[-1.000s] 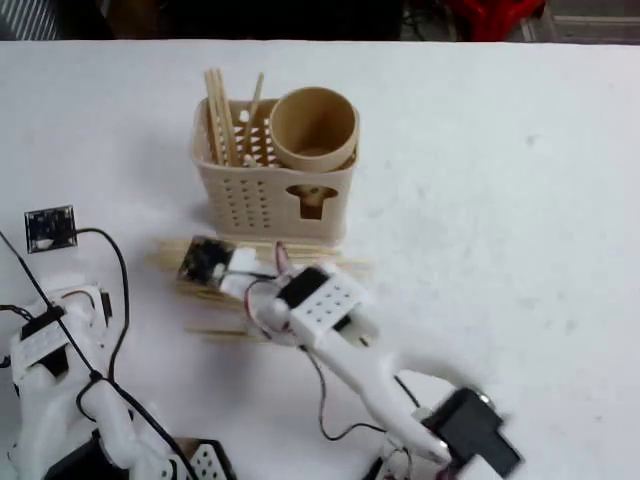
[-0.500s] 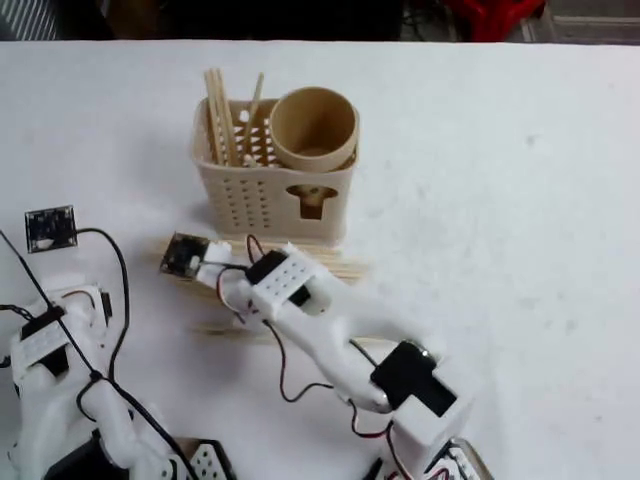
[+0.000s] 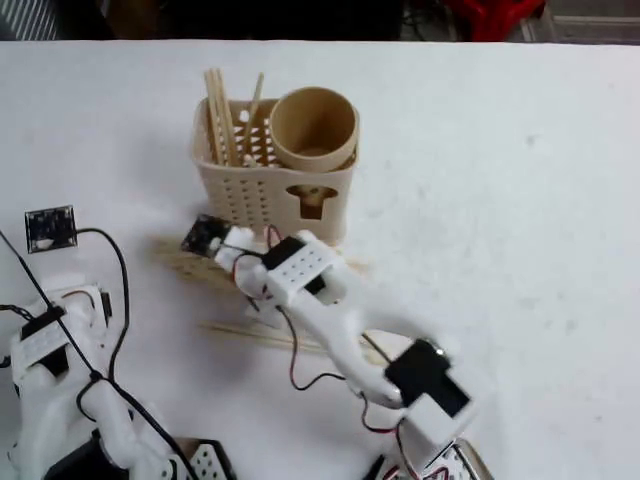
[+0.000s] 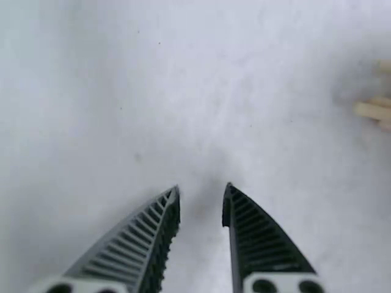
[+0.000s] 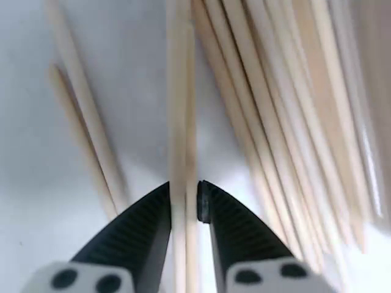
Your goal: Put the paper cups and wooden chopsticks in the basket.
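Your right tool [image 5: 183, 204] is clamped on two wooden chopsticks [image 5: 181, 110] in the loose pile on the bench [image 3: 500, 180], just beside the basket [image 3: 262, 200]. A paper cup [image 3: 313, 125] stands inside the basket. Your left tool [image 4: 200, 198] hangs with its jaws apart over the bench.

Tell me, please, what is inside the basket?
Inside the basket stand one paper cup and several wooden chopsticks beside it. Their lower ends and the basket's floor are hidden by its wall.
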Robot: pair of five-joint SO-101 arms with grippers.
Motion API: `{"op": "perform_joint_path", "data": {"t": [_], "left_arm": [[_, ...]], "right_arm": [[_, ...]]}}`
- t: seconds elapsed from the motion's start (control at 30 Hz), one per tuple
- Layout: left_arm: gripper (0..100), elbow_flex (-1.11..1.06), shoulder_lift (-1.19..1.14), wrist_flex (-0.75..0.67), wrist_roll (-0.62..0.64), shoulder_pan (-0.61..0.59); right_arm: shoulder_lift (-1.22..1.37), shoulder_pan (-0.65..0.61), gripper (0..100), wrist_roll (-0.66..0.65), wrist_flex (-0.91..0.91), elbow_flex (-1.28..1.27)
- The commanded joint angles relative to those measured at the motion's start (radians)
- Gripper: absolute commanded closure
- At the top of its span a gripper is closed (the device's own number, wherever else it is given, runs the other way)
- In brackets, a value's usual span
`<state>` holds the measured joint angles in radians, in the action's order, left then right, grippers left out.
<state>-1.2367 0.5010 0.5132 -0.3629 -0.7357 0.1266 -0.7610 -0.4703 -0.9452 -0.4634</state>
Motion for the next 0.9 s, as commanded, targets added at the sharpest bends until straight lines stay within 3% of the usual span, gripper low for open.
{"op": "perform_joint_path", "data": {"t": [0.0,0.5,0.67,0.87], "left_arm": [[87,0.018,0.002,-0.012,0.014,0.016],[87,0.018,0.002,-0.012,0.014,0.016],[87,0.018,0.002,-0.012,0.014,0.018],[87,0.018,0.002,-0.012,0.014,0.018]], "right_arm": [[-0.166,0.045,98.1,0.012,-0.007,-0.044],[-0.622,0.042,98.1,0.052,-0.012,-0.087],[-0.608,0.036,98.1,0.038,-0.021,-0.121],[-0.478,-0.054,98.1,-0.081,-0.018,-0.218]]}}
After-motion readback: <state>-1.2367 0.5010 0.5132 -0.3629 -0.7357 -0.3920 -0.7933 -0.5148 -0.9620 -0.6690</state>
